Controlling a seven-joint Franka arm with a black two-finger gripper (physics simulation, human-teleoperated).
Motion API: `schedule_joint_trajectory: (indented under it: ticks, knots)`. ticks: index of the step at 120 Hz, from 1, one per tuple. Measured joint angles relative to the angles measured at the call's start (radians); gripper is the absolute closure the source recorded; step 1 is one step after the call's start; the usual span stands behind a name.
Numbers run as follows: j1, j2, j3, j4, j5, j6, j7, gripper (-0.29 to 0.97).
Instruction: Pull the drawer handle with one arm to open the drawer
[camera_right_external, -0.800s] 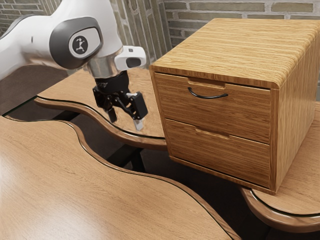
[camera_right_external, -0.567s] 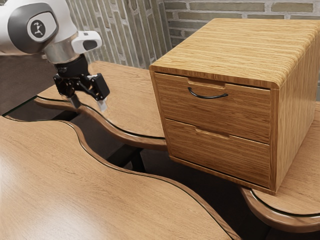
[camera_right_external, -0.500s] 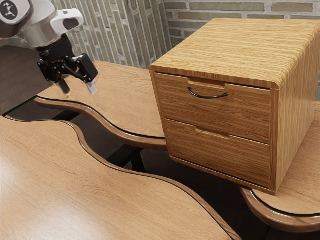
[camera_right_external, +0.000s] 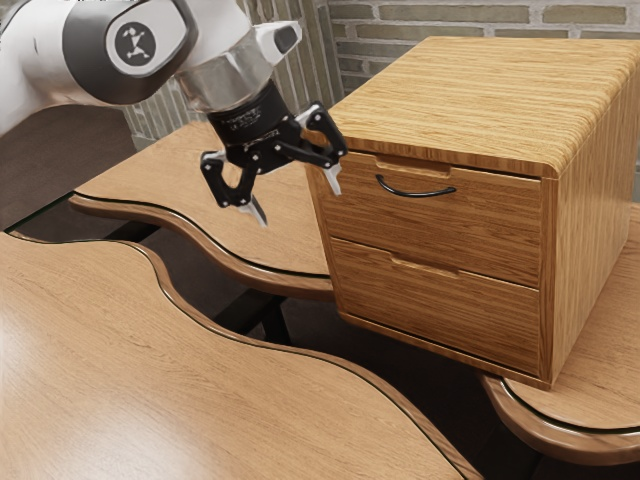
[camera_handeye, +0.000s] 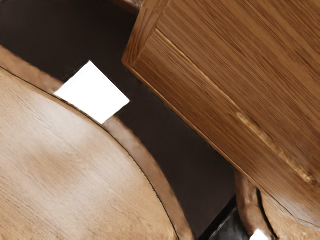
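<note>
Poised with the black two-finger gripper (camera_right_external: 295, 200) at the light-brown wooden two-drawer cabinet (camera_right_external: 480, 110), top drawer (camera_right_external: 470, 225) shut.

Spreads the white-tipped fingers (camera_right_external: 333, 183) wide, gripping nothing: one tip close by the cabinet's front corner at the exterior view's left, the other out over the wavy-edged wooden table (camera_right_external: 150, 380). Hangs level with the top drawer, apart from its thin black curved handle (camera_right_external: 413, 191), which lies toward the exterior view's right. Shows that drawer front flush with the cabinet face, above the plain lower drawer (camera_right_external: 440, 300). Looks down, in the wrist view, on cabinet wood (camera_handeye: 225, 75), rounded tabletop (camera_handeye: 60, 175) and a bright white patch (camera_handeye: 92, 92) in the dark gap between.
</note>
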Motion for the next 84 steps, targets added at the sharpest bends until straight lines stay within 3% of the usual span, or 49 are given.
schedule_joint_trajectory:
  ticks: [16, 28, 38, 61, 84]
  knots:
    - [-0.166, -0.038, -0.002, -0.069, 0.039, 0.081, -0.195, 0.0]
    - [-0.231, -0.046, 0.002, -0.107, 0.078, 0.139, -0.345, 0.0]
    - [-0.211, -0.047, 0.005, -0.122, 0.099, 0.183, -0.452, 0.0]
    - [-0.069, -0.065, 0.003, -0.151, 0.119, 0.251, -0.65, 0.0]
    - [-0.124, -0.063, 0.002, -0.149, 0.139, 0.293, -0.798, 0.0]
